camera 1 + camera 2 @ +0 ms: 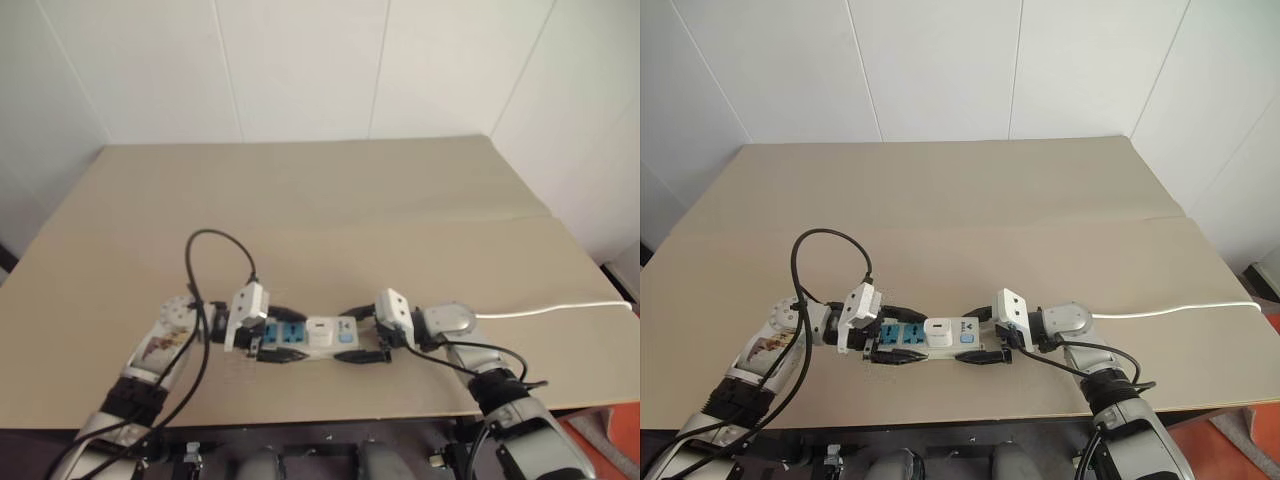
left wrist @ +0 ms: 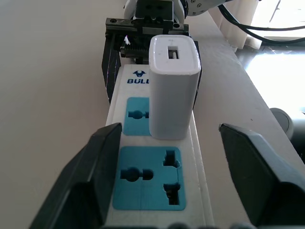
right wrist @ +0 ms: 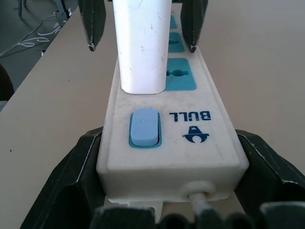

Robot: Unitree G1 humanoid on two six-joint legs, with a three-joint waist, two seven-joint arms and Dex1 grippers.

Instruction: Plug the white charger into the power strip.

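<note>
The power strip (image 1: 296, 343) lies across the table near its front edge, its blue sockets (image 2: 147, 177) facing up. The white charger (image 1: 320, 330) stands upright in the socket beside the blue switch (image 3: 144, 127). My left gripper (image 1: 290, 335) is open, its black fingers (image 2: 93, 176) on either side of the strip's free end, apart from the charger (image 2: 174, 90). At the switch end my right gripper (image 1: 352, 335) has its fingers (image 3: 81, 167) clasped against the strip's two long sides (image 3: 190, 129).
The strip's white cord (image 1: 550, 308) runs right across the tan table (image 1: 330, 190) and off its edge. A black cable loop (image 1: 215, 240) rises above my left wrist. White walls stand behind the table.
</note>
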